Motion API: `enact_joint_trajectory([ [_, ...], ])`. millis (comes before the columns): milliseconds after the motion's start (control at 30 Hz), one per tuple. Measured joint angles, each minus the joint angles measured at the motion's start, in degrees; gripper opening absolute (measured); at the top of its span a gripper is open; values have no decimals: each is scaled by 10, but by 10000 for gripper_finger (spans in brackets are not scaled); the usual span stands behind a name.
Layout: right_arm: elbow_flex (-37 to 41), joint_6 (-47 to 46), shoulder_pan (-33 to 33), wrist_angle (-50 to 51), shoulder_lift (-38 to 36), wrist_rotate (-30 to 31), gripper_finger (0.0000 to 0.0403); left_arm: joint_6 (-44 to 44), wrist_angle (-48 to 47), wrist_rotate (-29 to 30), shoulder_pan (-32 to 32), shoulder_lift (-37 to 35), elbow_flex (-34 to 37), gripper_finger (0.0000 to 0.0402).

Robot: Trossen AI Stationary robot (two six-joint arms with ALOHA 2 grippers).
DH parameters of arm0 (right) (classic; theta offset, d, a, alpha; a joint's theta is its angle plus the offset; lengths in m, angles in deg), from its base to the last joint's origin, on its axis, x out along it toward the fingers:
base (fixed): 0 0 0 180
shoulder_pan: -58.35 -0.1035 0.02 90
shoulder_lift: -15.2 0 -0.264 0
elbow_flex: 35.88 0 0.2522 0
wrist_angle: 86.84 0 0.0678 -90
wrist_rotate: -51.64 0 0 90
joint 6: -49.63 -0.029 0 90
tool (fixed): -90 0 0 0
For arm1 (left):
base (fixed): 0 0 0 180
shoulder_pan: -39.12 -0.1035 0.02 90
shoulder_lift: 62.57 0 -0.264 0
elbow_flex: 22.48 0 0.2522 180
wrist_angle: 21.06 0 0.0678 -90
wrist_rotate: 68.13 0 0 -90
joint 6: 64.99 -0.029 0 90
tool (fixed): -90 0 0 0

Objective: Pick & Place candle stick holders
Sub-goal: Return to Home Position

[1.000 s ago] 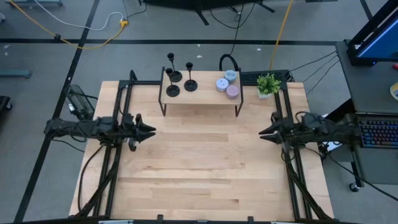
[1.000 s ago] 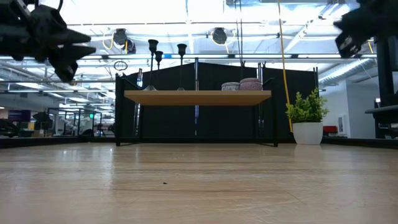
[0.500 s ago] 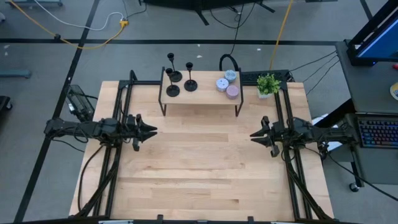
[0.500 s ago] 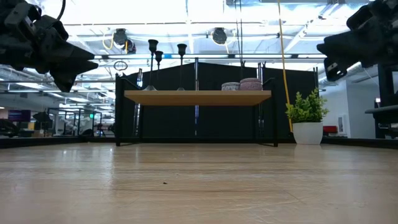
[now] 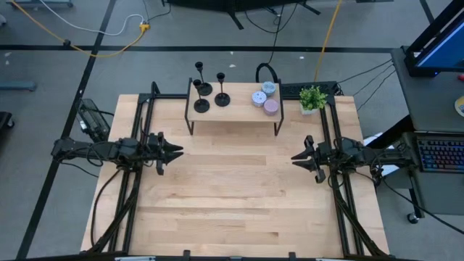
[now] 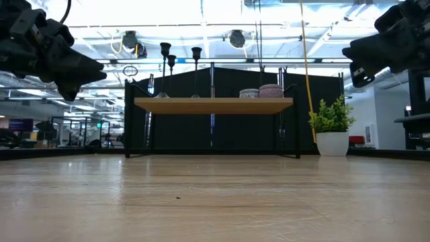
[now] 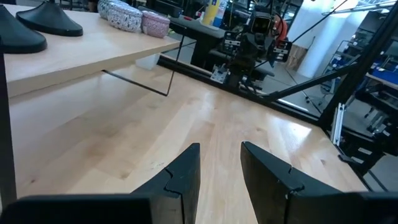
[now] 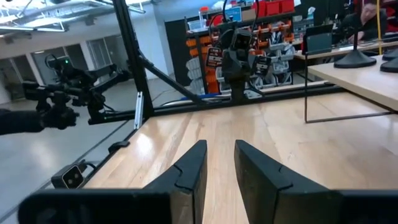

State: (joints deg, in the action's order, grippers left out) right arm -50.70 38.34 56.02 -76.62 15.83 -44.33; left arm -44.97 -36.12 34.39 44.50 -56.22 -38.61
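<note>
having moved inward: right tool [image 5: 296,159]

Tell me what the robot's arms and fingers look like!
The left arm and right arm are thin, jointed and nearly black, with black cables looping off them. The left end effector and right end effector each have two flat, tapered black fingers.

Matte-black candle stick holders [image 5: 201,105]: uniform black, no pattern. Low wooden shelf [image 5: 232,114]: pale wood-grain top, black metal legs. Lavender round puck [image 5: 270,106]: pale pinkish purple. Blue round puck [image 5: 269,88]: pale grey-blue. White round puck [image 5: 259,98]: white with fine dark speckles. Small potted plant [image 5: 312,96]: green leaves, white pot. Light wooden table [image 5: 232,203]: blond lengthwise plank strips. Left gripper [image 5: 177,151] and right gripper [image 5: 294,159]: black throughout.
</note>
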Motion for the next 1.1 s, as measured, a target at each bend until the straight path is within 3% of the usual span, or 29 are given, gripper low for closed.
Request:
enact_joint_trajectory([
  [1100,1,0,0,0,1,0,73,9,3,0,0,0,0,120],
])
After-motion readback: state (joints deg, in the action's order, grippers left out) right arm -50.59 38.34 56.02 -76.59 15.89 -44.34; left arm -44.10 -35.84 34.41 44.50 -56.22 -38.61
